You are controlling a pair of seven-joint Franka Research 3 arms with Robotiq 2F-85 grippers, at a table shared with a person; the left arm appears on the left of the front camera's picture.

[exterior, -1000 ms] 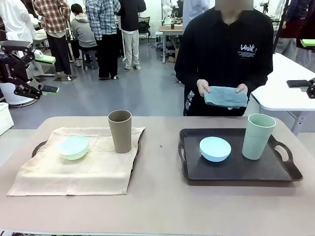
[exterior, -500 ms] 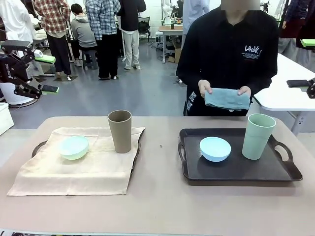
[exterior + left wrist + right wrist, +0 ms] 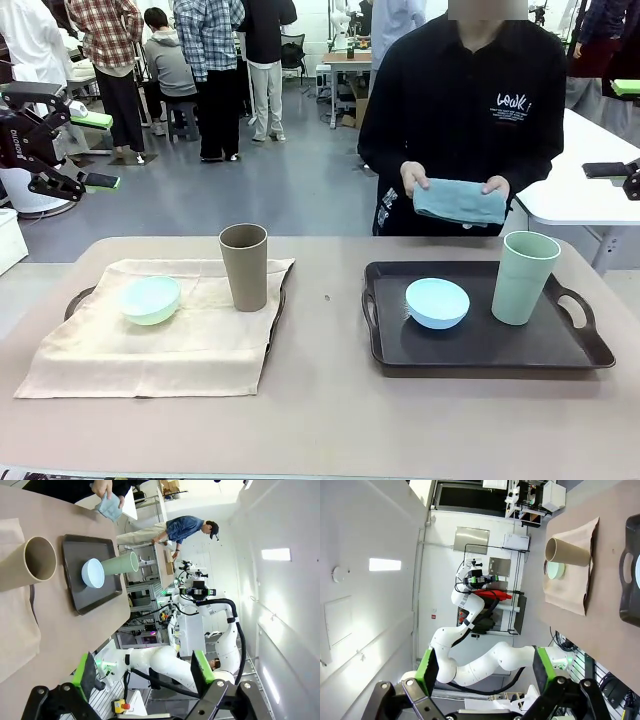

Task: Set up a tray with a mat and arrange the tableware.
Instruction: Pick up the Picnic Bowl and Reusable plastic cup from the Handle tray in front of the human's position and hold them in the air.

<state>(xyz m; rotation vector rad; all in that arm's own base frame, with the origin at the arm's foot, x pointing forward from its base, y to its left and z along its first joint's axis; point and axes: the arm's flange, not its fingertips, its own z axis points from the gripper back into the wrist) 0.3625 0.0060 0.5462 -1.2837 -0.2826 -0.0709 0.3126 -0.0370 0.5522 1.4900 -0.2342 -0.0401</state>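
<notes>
Judging by its sag, the folded blue mat (image 3: 459,200) between the person's hands (image 3: 413,178), behind the bare tray (image 3: 480,345) holding the blue bowl (image 3: 437,302) and green cup (image 3: 524,277), is light and limp, best pinched at a free corner. The left gripper (image 3: 144,672) and right gripper (image 3: 485,670) both stand spread wide, empty, well apart from it.

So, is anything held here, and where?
Left gripper and right gripper are open, empty. The person's hands hold a folded blue cloth by its ends.
</notes>
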